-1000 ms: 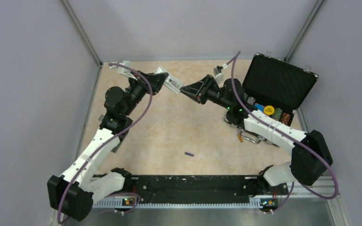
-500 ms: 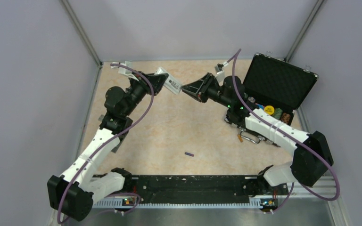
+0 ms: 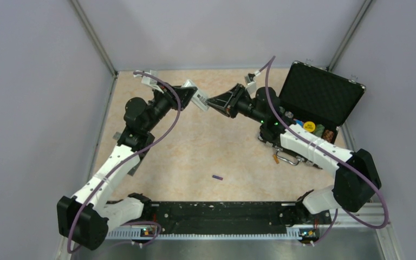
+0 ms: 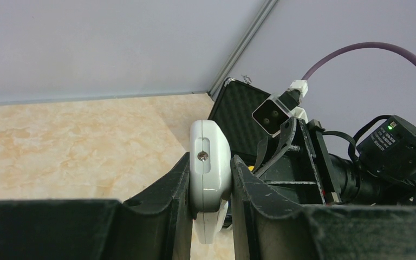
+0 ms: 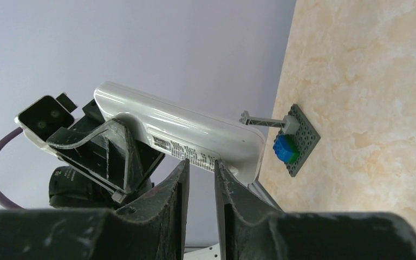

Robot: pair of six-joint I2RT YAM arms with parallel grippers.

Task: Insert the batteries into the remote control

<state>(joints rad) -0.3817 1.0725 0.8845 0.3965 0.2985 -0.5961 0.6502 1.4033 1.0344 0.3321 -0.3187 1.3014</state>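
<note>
You have the remote control (image 4: 210,138) held over the far side of the table (image 3: 195,146), clamped edgewise in the left gripper (image 4: 210,160), while the right gripper (image 5: 200,164), narrowed at its end, may or may not hold anything, and a purple battery (image 3: 217,177) lies near the middle of the table's front edge.

The remote control (image 4: 208,138) is seen to be moulded in white plastic, its shell smooth and glossy with highlights caught along the edges. A small bright metal screw (image 4: 202,156) is set in its end, and a printed label (image 5: 187,151) is stuck on its back. The fingers (image 4: 165,211) of the left gripper (image 4: 210,168) and those of the right gripper (image 5: 200,165) are shown as matt black plastic, faintly ridged and scuffed pale. The table (image 3: 195,146) is surfaced in a smooth, matt, beige marbled pattern. The case (image 3: 317,95) lid is lined with dark dimpled foam. The cable (image 4: 357,51) is sheathed in smooth purple plastic, and a grey plate (image 5: 303,135) is made of studded plastic
</note>
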